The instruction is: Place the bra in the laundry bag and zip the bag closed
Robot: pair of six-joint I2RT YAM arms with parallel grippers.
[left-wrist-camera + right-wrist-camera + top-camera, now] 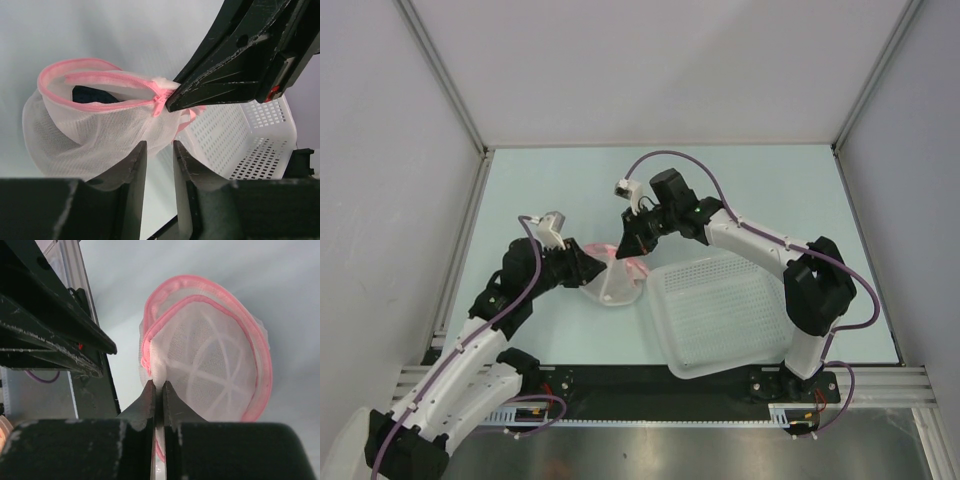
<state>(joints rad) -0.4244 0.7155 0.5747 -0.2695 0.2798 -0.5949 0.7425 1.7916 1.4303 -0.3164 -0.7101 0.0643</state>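
Mid-counter, just left of the basket (720, 310): white mesh laundry bag (75, 130), pink zip partly open, navy bra (92, 95) peeking inside. Right claw (157, 385) pressed together, pinching the zip end. Left claw (159, 145) at the bag's left side, narrow gap, grip impossible to tell.

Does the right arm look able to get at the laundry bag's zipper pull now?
Likely yes: the right gripper is pinched on the laundry bag right at its zipper pull, nothing between.

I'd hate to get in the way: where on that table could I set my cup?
Bare: the table strip along the back wall. Crowded: the middle, where left claw and right claw meet the laundry bag beside the basket.
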